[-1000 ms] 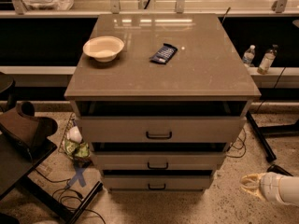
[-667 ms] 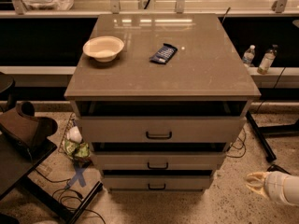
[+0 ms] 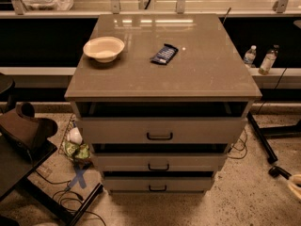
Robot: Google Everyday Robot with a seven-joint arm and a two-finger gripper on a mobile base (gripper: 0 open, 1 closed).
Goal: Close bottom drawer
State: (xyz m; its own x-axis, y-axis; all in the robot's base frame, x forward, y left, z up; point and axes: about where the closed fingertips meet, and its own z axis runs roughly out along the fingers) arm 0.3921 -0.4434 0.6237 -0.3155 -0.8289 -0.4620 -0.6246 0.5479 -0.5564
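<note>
The bottom drawer (image 3: 157, 183) is the lowest of three in the grey-beige cabinet (image 3: 160, 79). It has a short front panel and a small black handle (image 3: 157, 188). A dark gap shows above its front, so it stands slightly pulled out, as do the middle drawer (image 3: 159, 163) and the top drawer (image 3: 160, 130). My gripper (image 3: 296, 184) is a pale shape at the far right edge, low near the floor. It is well to the right of the bottom drawer and touches nothing.
A cream bowl (image 3: 103, 48) and a dark blue snack packet (image 3: 164, 54) lie on the cabinet top. Two bottles (image 3: 268, 60) stand on a ledge at back right. A black stand leg (image 3: 263, 140) runs along the floor at right. Dark furniture (image 3: 23, 135), crumpled wrappers (image 3: 75, 149) and cables are at left.
My gripper has slid to the right and is now mostly out of the picture. The drawers have not moved.
</note>
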